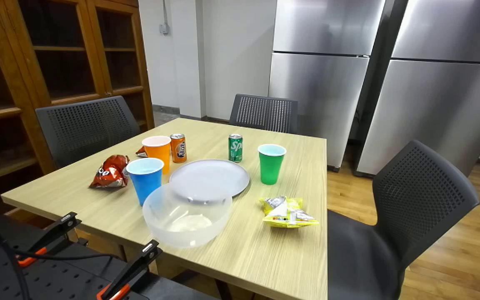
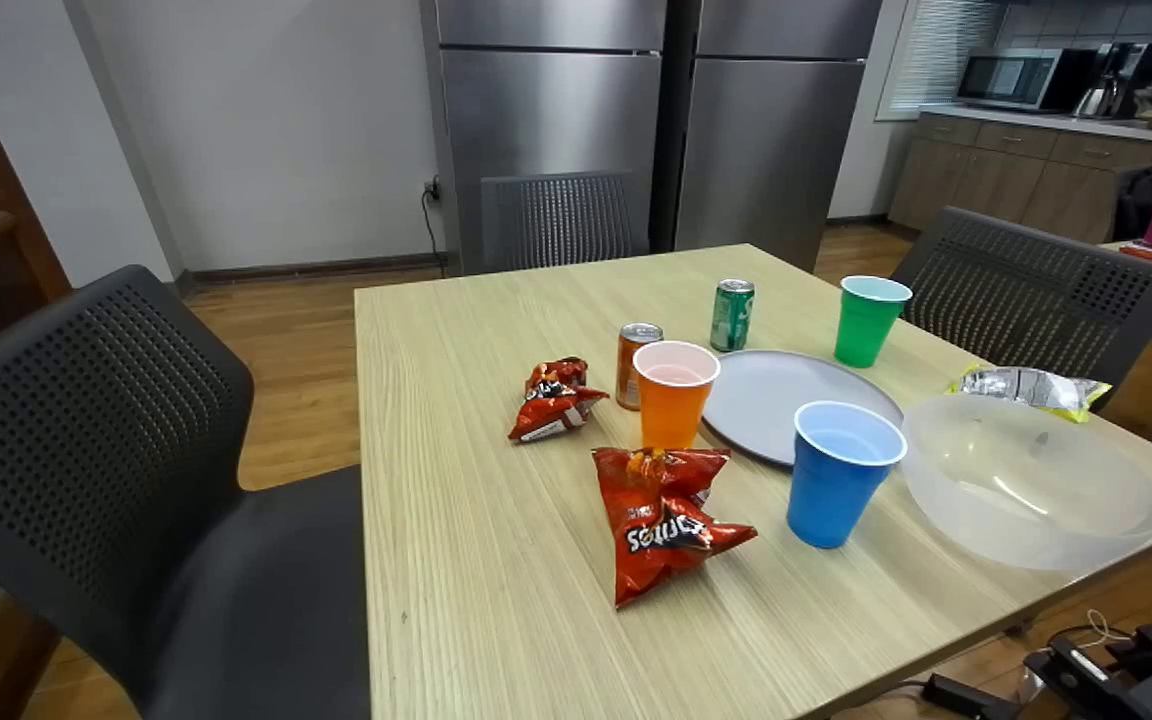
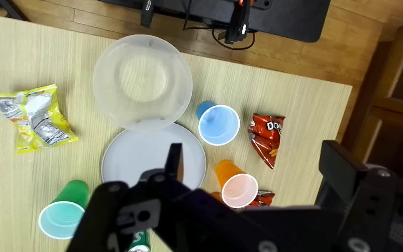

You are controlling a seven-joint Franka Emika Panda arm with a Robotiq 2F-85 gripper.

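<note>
The end effector (image 3: 255, 159) hangs released above the worktop (image 3: 303, 105), its fingers spread wide with nothing gripped; only the wrist view shows it. There the orange cup (image 3: 235, 182) and the Doritos bag (image 3: 267, 138) appear within the gap between the fingers, neither seen touched; how far below cannot be told. The cup stands just beside the grey plate (image 3: 128, 154); the bag lies farther from the plate, past the blue cup (image 3: 219, 125). Handling looks unstarted: the plate and the frosted bowl (image 3: 177, 84) beside it hold nothing, and a grasp is not yet made. In both exterior views the Fanta can (image 1: 178, 148) and the Sprite can (image 1: 235, 148) stand near the plate. The green cup (image 3: 70, 204) is across the plate from the orange cup, and the yellow snack bag (image 3: 40, 119) lies near the plate.
</note>
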